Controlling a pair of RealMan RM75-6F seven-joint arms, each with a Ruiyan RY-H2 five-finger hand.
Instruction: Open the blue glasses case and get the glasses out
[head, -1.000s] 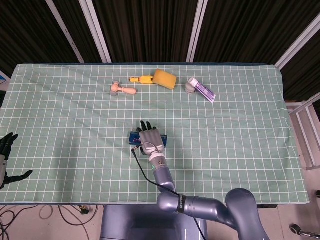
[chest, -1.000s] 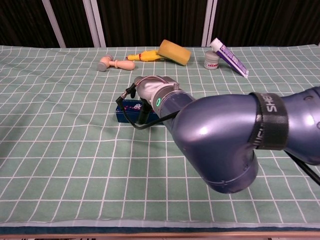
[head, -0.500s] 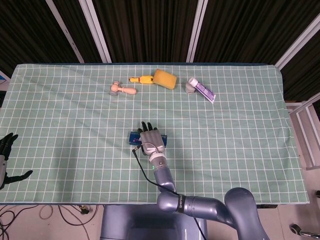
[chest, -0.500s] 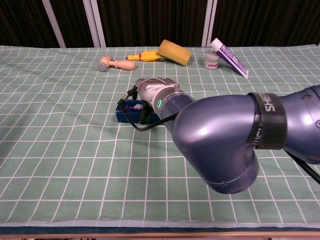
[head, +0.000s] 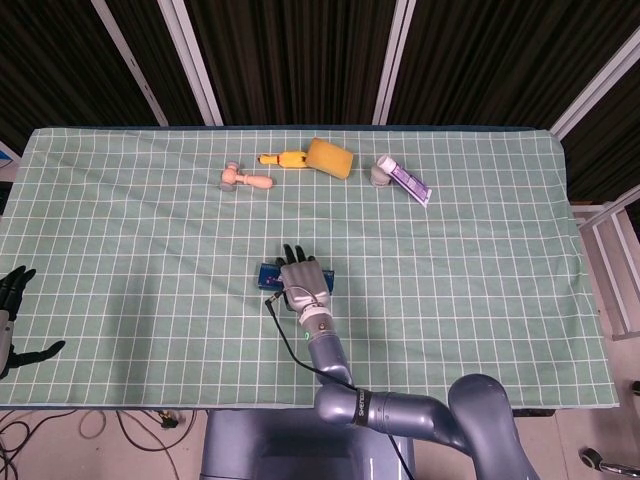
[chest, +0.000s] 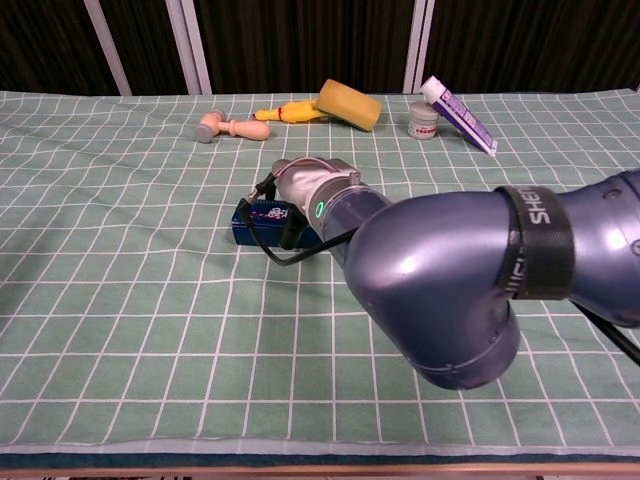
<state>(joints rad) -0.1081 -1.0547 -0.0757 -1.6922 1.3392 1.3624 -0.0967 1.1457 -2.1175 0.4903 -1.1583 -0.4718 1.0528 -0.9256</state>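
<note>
At the far left edge of the head view the left hand (head: 12, 300) hovers above the left part of the desk (head: 120, 230), its dark fingers spread and holding nothing, well apart from anything on the green checked cloth; as far as can be judged it has no part in the work yet. Near the middle of the desk, toward the front, lies the blue glasses case (chest: 256, 222), flat on the cloth. The right hand (head: 301, 277) lies over it, palm down, with dark fingertips reaching just past the far edge of the case in the head view. Whether those fingers are clamping the case or only lying on top cannot be told, since the hand hides most of the case from above, though the chest camera shows the fingers coming down over its near side. The end of the case that shows looks closed, with no lid raised and no glasses in sight, so the task seems to be at its first step: the case is reached, but opening it and lifting the glasses out are both left to do. Along the back of the desk stand a small wooden mallet (head: 243, 180), a yellow sponge (head: 331, 158) and a tube (head: 405, 181), well clear of the case.
</note>
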